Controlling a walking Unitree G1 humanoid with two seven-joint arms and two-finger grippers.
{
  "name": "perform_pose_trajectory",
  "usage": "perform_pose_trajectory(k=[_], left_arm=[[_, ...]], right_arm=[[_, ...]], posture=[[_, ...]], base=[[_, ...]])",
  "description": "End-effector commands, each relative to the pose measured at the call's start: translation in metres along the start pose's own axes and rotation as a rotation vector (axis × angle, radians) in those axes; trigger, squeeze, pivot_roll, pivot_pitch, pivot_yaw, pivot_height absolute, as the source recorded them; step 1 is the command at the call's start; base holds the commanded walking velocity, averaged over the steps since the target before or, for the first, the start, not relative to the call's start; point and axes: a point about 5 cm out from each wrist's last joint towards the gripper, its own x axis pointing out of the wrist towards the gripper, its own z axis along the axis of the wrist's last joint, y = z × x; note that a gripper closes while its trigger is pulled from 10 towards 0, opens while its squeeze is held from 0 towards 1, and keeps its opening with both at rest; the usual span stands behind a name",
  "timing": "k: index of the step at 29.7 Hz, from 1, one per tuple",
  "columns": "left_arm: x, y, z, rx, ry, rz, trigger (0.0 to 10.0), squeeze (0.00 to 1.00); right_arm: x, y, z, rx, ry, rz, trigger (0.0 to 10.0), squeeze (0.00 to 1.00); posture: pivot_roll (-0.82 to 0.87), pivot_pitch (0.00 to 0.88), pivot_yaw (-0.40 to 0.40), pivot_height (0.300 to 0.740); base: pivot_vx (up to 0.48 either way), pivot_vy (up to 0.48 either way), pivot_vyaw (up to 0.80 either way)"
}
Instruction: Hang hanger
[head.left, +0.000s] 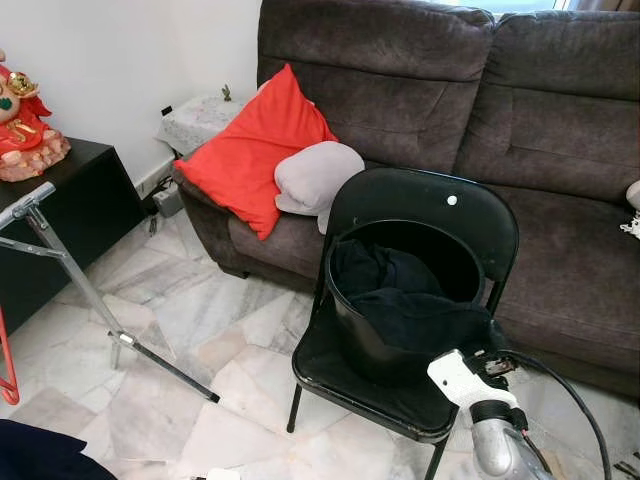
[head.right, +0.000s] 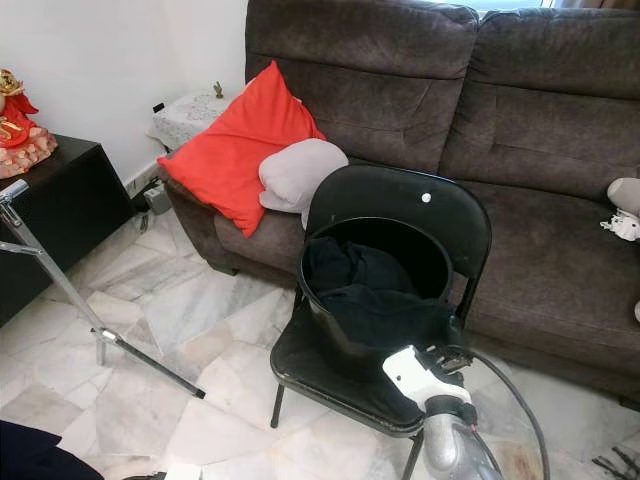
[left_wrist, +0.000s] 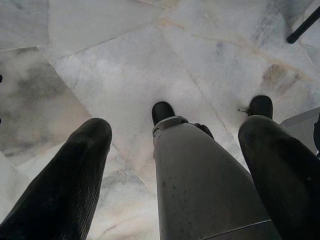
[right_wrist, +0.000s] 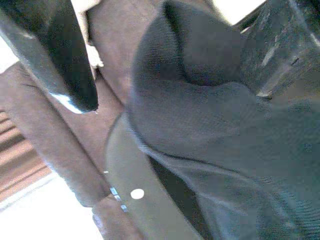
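A red hanger (head.left: 6, 365) peeks in at the far left edge, below a slanted metal rack tube (head.left: 62, 262). On a black chair (head.left: 430, 205) stands a black bucket (head.left: 350, 330) with dark clothes (head.left: 420, 305) in it. My right arm (head.left: 465, 378) reaches to the bucket's near rim. In the right wrist view my right gripper (right_wrist: 175, 75) is open, its fingers (right_wrist: 60, 60) on either side of a bulge of the dark cloth (right_wrist: 200, 115). My left gripper (left_wrist: 176, 129) hangs open over the marble floor (left_wrist: 125, 65), above my own leg and feet.
A dark brown sofa (head.left: 560, 130) with a red cushion (head.left: 255, 150) and a grey pillow (head.left: 315, 175) stands behind the chair. A black cabinet (head.left: 70, 215) with a red figurine (head.left: 22, 120) is at left. The rack's foot (head.left: 165, 370) lies across the floor.
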Motion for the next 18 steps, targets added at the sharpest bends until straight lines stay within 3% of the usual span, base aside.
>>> perform_pose_trajectory(k=[1,18], left_arm=[[-0.001,0.003,-0.007,0.009,0.027,0.006,10.0,0.00],[-0.001,0.003,-0.006,0.010,0.025,0.004,10.0,0.00]], right_arm=[[0.003,-0.006,0.005,0.006,-0.026,-0.046,10.0,0.00],[-0.008,-0.012,0.006,-0.005,-0.057,-0.140,10.0,0.00]], posture=[[0.00,0.068,0.087,0.740],[-0.01,0.066,0.086,0.740]], base=[[0.000,0.000,0.00],[0.000,0.000,0.00]])
